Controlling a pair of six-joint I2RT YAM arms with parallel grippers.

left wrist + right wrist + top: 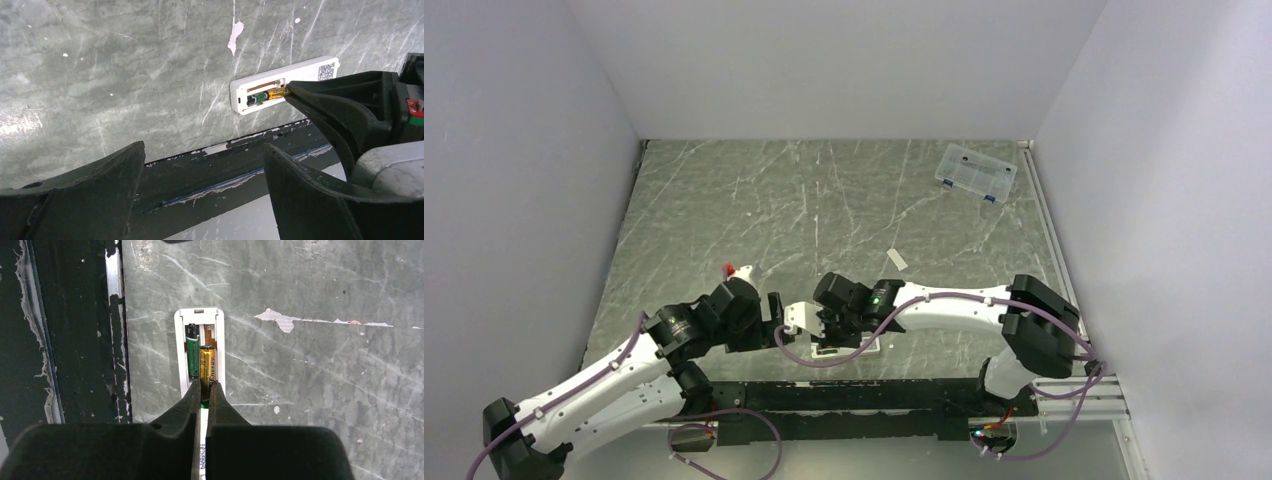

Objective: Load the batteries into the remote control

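Right jaws nearly closed, tips at gold battery (207, 362) (held over remote (199, 315)), left jaws spread, empty

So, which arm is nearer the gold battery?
Right. The right arm's shut jaws hold the gold battery's end over the remote; the left arm's jaws hang open, back from the remote.

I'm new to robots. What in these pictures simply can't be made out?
- Right wrist view: the gold battery's near end is under the right hand's fingertips.
- Left wrist view: that hand covers part of the remote control.
- Top view: the clear box's contents are too small.
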